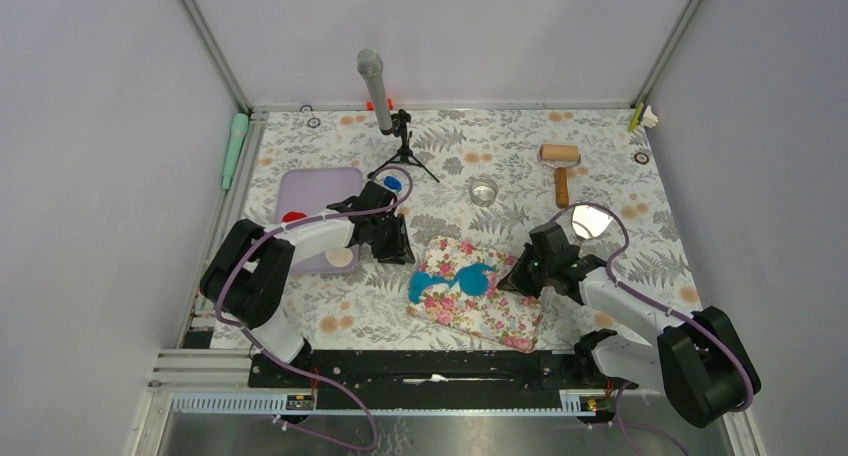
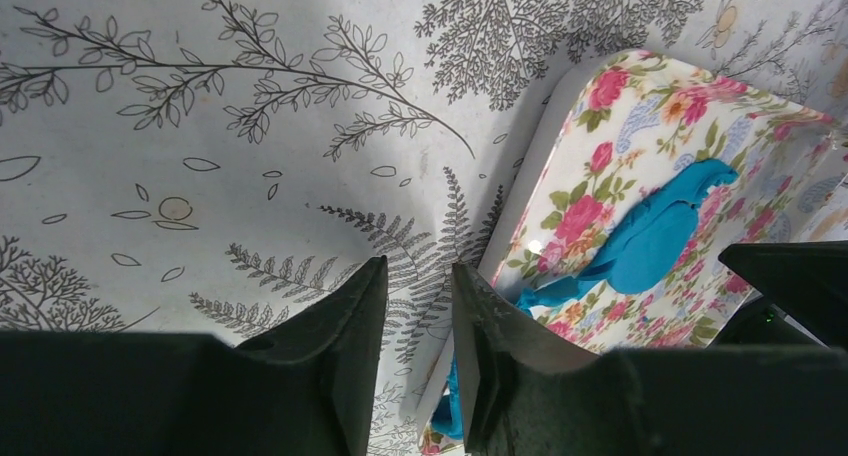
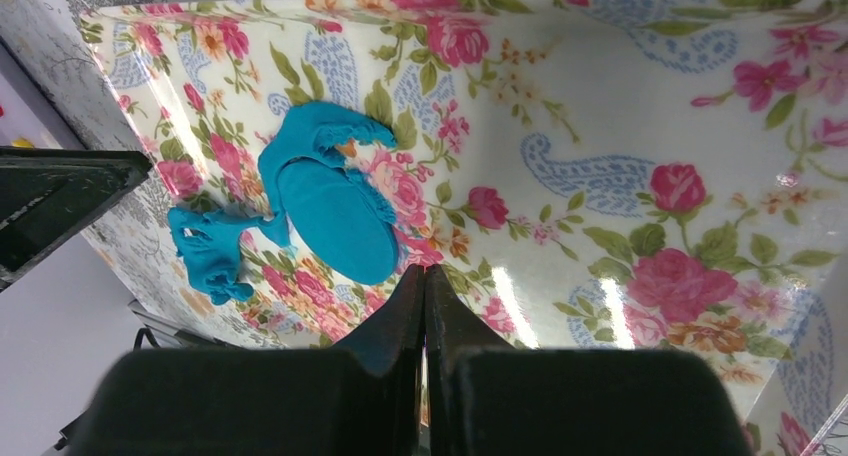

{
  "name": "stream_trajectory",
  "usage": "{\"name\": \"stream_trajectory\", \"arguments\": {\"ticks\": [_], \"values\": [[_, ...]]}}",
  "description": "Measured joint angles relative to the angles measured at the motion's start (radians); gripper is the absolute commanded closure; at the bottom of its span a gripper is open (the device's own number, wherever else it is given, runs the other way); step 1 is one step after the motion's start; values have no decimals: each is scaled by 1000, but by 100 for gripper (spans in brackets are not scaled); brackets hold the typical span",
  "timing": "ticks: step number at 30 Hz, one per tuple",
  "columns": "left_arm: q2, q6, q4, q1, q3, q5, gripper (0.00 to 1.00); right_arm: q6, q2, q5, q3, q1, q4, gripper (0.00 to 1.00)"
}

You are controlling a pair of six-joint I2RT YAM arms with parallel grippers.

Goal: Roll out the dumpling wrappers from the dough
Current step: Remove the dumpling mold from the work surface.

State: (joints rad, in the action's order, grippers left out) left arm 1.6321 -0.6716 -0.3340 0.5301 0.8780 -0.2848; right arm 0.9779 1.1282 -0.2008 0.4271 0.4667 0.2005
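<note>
The blue dough (image 1: 462, 279) lies on the floral pink mat (image 1: 500, 316). In the right wrist view it shows as a flat, clean-edged disc, a dumpling wrapper (image 3: 335, 221), with ragged scraps (image 3: 210, 251) joined at its far side. My right gripper (image 3: 425, 276) is shut with nothing seen between its fingers, its tips at the disc's near edge. Just off the mat's left edge (image 2: 560, 106), my left gripper (image 2: 418, 276) stands open by a narrow gap, holding nothing. The dough (image 2: 650, 241) lies to its right.
A wooden roller (image 1: 560, 161) lies at the back right, with a clear round cup (image 1: 483, 191) and a shiny flat scraper (image 1: 590, 221) near it. A lilac tray (image 1: 310, 191) with small clay pieces sits at the left. A microphone on a tripod (image 1: 385, 96) stands behind.
</note>
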Motion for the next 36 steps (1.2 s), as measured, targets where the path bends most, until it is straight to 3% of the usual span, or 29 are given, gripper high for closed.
{"name": "stream_trajectory", "arguments": {"ticks": [3,10,16,21,27,36], "values": [[13,-4,3,0,0,-2,79,2,1,16,-1,0,-6,100],[33,-11,14,0,0,-11,83,-58,92,33,69,12,-3,95],[33,-11,14,0,0,-11,80,-93,117,65,195,190,-1,91],[29,-11,-2,0,18,-11,78,-132,246,66,295,323,-36,94],[-34,6,-85,0,101,6,73,-203,394,37,351,349,-18,94],[-88,15,-123,-2,134,66,73,-256,452,24,404,349,-7,94]]}}
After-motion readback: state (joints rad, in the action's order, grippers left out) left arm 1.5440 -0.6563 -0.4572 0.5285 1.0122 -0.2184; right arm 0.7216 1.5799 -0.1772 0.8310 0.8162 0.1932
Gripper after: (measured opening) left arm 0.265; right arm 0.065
